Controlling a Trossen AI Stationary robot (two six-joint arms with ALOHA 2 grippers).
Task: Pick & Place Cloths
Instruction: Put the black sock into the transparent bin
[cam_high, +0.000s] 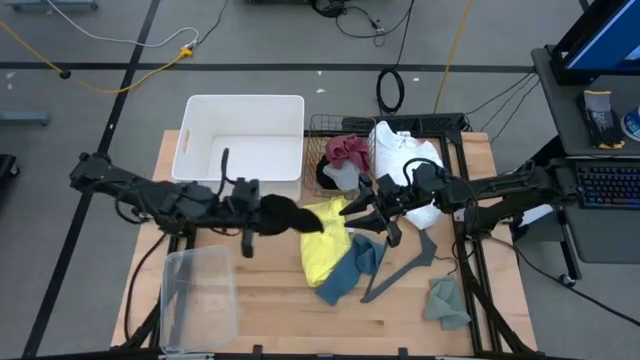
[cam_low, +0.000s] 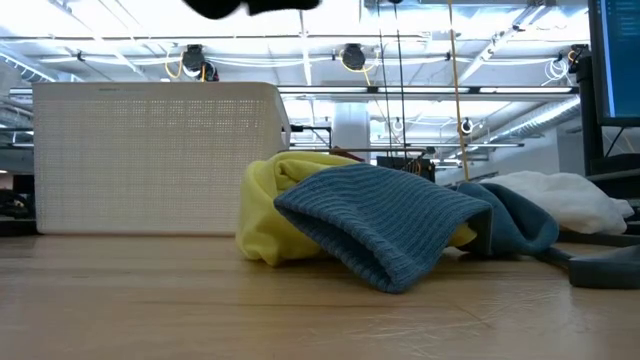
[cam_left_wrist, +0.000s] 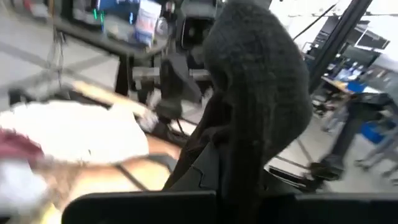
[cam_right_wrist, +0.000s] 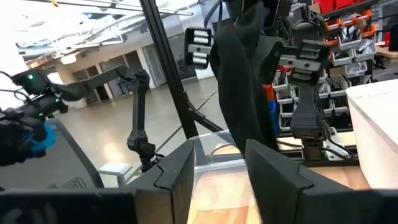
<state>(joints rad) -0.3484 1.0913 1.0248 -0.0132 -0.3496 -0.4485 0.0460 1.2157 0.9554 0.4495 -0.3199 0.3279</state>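
Blue-teal cloth (cam_low: 385, 222) sits closest to my low camera, slumped on the table (cam_low: 200, 300) against the yellow cloth (cam_low: 265, 205) just behind it; the white bin (cam_low: 150, 158) stands further back, and the white cloth (cam_low: 560, 200) lies off to the side beyond the teal one. At the top edge I see only a dark scrap of the black cloth (cam_low: 262, 6) hanging in the air.

From above, my left gripper (cam_high: 258, 212) is clamped on that black cloth (cam_high: 285, 214), lifted beside the white bin (cam_high: 243, 140), with the yellow cloth (cam_high: 325, 250) just beyond its fingertips. My right gripper (cam_high: 372, 214) faces it from the other side of the yellow cloth, fingers spread with nothing between them. Near it lie the grey hanger (cam_high: 405, 262), the white cloth (cam_high: 408, 160) and the wire basket (cam_high: 345, 130) with the maroon cloth (cam_high: 347, 150). A grey-green cloth (cam_high: 445, 300) lies well apart, and a clear tub (cam_high: 197, 295) sits near the left arm.

On my left wrist view, the black cloth (cam_left_wrist: 258, 93) fills the space ahead, blocking most of the right arm.

On my right wrist view, the right gripper's fingers (cam_right_wrist: 180, 171) stand apart, the black cloth (cam_right_wrist: 239, 87) dangling ahead of them.
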